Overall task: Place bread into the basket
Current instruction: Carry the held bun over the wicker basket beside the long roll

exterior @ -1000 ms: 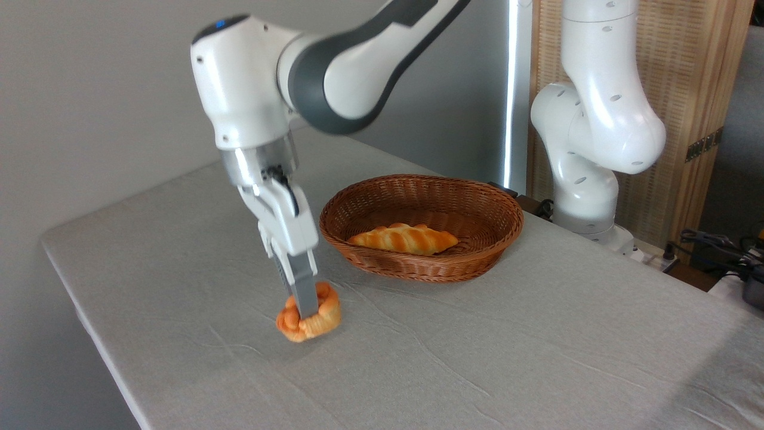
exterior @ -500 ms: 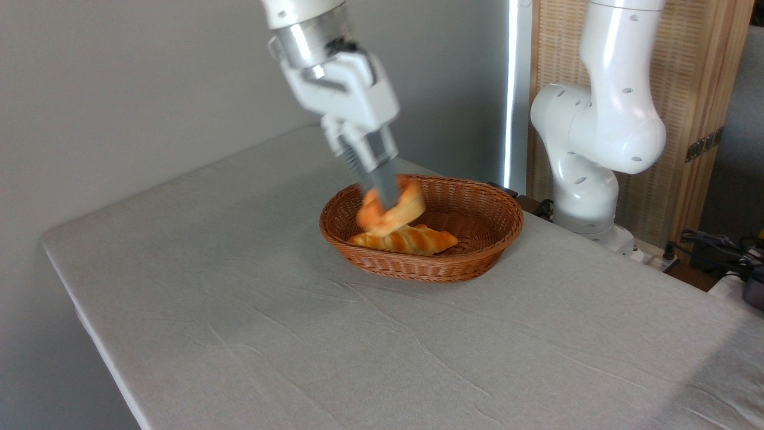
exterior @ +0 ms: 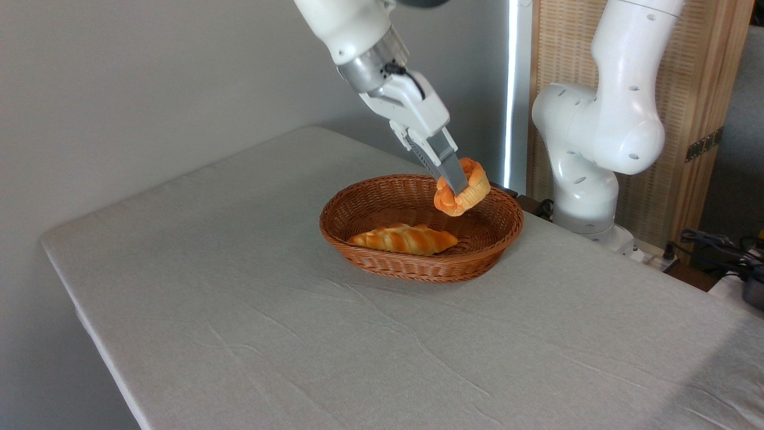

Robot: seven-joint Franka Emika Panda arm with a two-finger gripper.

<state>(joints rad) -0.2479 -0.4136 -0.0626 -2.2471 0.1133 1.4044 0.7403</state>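
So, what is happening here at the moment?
The robot arm's gripper is shut on a small round bun and holds it in the air above the far right part of the wicker basket. A long striped loaf already lies in the basket. The bun is not yet released.

No lettering, label, brand mark or number can be read anywhere in this view: not on the white arm (exterior: pixel 621 119), not on the wicker basket (exterior: pixel 477 254), not on the cloth-covered bench (exterior: pixel 298 334).
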